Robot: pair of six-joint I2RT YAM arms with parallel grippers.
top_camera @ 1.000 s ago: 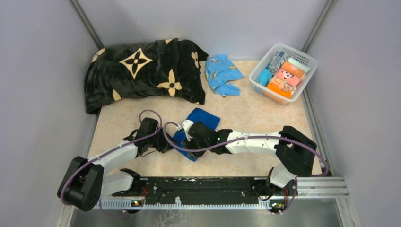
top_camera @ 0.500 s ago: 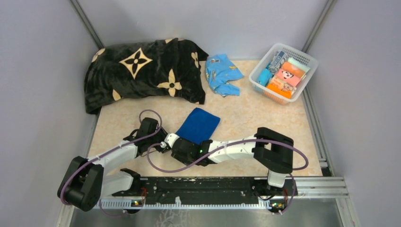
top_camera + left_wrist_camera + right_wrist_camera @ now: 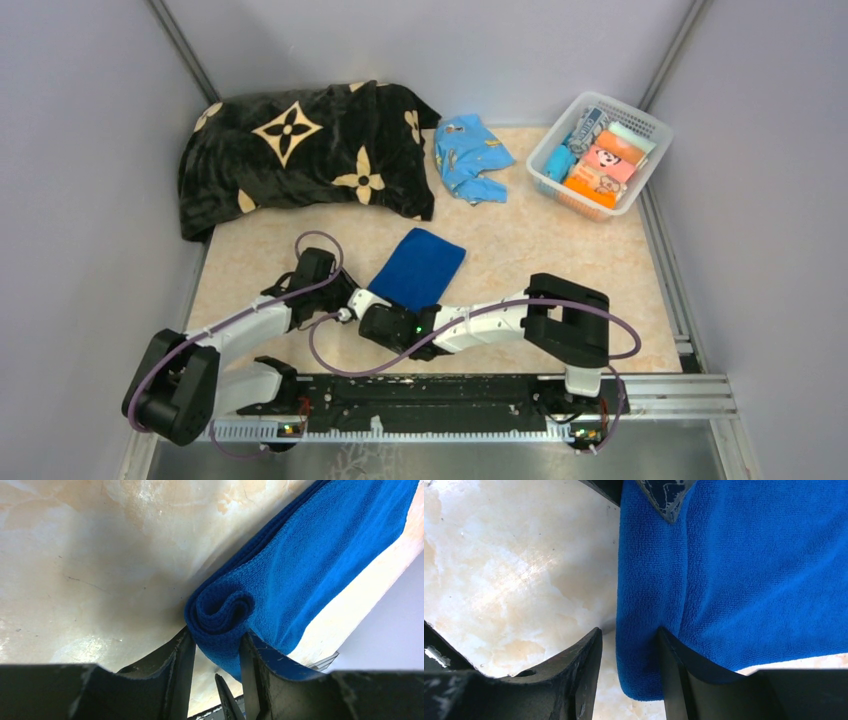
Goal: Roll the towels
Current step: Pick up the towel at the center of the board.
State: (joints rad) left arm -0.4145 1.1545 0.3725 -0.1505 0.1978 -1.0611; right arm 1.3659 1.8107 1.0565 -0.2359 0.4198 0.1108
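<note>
Clearly the work is only begun. At the far left the blanket [image 3: 300,150] lies bunched and is no part of it. Nearer, the left hand [image 3: 215,640] is closed on the near-left end of the blue towel [image 3: 420,265], where a tight curl of one or two turns shows between its fingers. The rest of that towel lies flat and folded on the table [image 3: 520,240], stretching away from the arms, so most of its length has yet to be wound.

The right hand [image 3: 626,640] straddles the same rolled edge further along. One finger touches the cloth, the other stands just clear of it, so it is open, not gripping.

Farther back, the turquoise towel [image 3: 468,155] lies crumpled and unrolled. What the basket [image 3: 553,133] holds I cannot tell.
</note>
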